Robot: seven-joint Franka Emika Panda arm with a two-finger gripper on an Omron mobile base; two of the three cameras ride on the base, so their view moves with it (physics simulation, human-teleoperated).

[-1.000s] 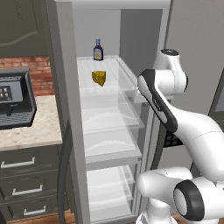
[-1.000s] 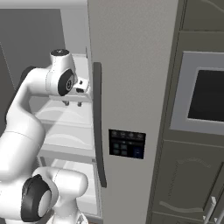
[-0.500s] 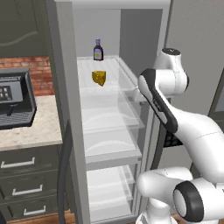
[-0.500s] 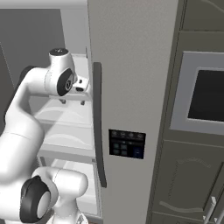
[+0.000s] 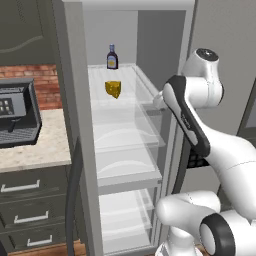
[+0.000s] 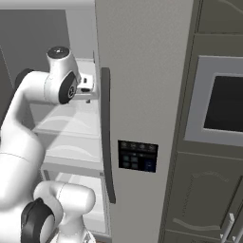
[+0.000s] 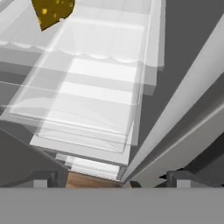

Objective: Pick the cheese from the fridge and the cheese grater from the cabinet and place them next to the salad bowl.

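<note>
The fridge (image 5: pixel 111 30) stands open, with clear glass shelves and a white interior. The cheese (image 5: pixel 113 89), a yellow-orange wedge with holes, sits on an upper shelf; in the hand view the cheese (image 7: pixel 52 11) lies at the top left, far from the fingers. My gripper (image 7: pixel 113 180) is open with nothing between its fingers. It hovers at the right front edge of the shelves, by the fridge door (image 6: pixel 142 95) and its dark handle (image 6: pixel 106 133). In the right base view the gripper (image 6: pixel 88 88) is just left of that handle. The cheese grater and the salad bowl are out of view.
A dark blue-labelled bottle (image 5: pixel 112 57) stands behind the cheese on the same shelf. A black appliance (image 5: pixel 15 117) sits on the counter (image 5: pixel 35 155) to the left of the fridge, above drawers. A dark wall cupboard (image 5: pixel 20 30) hangs over it. A built-in oven (image 6: pixel 223 104) is on the right.
The fingers have stayed open. The arm has barely moved and the cheese has stayed in place.
</note>
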